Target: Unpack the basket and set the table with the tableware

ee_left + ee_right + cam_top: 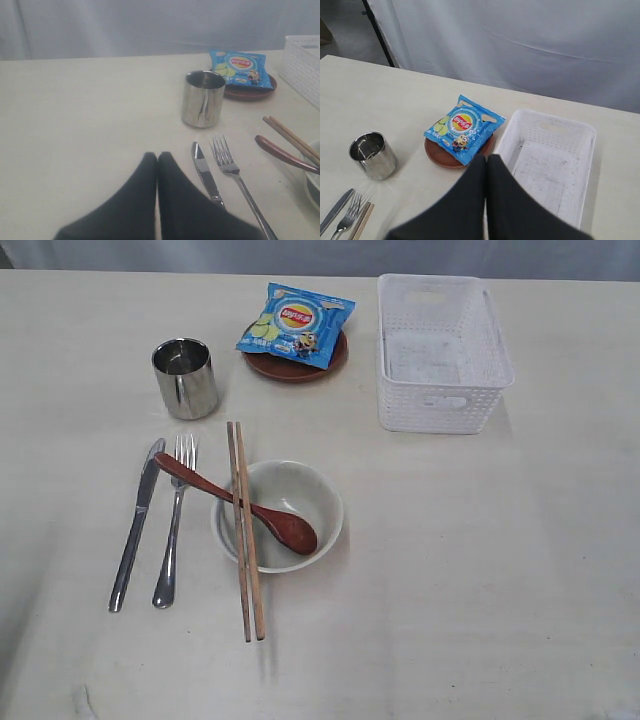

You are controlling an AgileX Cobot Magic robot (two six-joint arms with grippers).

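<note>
Toward the far edge of the table (480, 570), right of its middle, stands the white perforated basket (440, 402), upright, its speckled floor showing. Left of it, still near the far edge, sits the small brown plate (281, 371) with a blue chips packet (296, 324) lying on top and overhanging it. The steel mug (185, 378) stands upright left of the plate and apart from it.

Nearer the table's middle lies the off-white bowl (297, 484). The red-brown wooden spoon (291, 531) has its head inside the bowl, and its handle runs out over the rim and across the neck of the fork (171, 540). Two wooden chopsticks (247, 550) lie side by side over the bowl's left rim, crossing the spoon handle. The steel knife (134, 535) lies just left of the fork, roughly parallel to it.

Neither arm shows in the exterior view. The left gripper (157, 159) is held up well short of the knife tip, clenched with its fingers pressed together on nothing. The right gripper (486, 159) is likewise clenched and grasps nothing, held high and well short of plate and basket.
</note>
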